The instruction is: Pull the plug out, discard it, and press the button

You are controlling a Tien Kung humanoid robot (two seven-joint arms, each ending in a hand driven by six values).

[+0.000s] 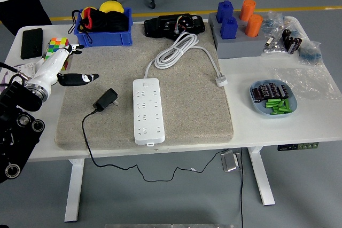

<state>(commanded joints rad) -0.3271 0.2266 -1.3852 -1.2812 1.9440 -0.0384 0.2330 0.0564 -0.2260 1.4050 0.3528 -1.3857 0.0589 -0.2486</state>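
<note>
The left robot hand [68, 71], white with black fingertips, hangs over the far left edge of the beige fabric mat [184, 116] with its fingers spread and holding nothing. The black plug adapter with its thin black cord [105, 100] lies on the mat, just left of the white rectangular power strip [146, 110] and apart from it. The power strip lies lengthwise at the mat's centre; its coiled white cable [179, 50] runs toward the far side of the white table [267, 126]. A multicoloured puzzle cube [55, 46] sits to the far left, close to the robot hand. A blue plastic bin [101, 38] stands at the far edge.
</note>
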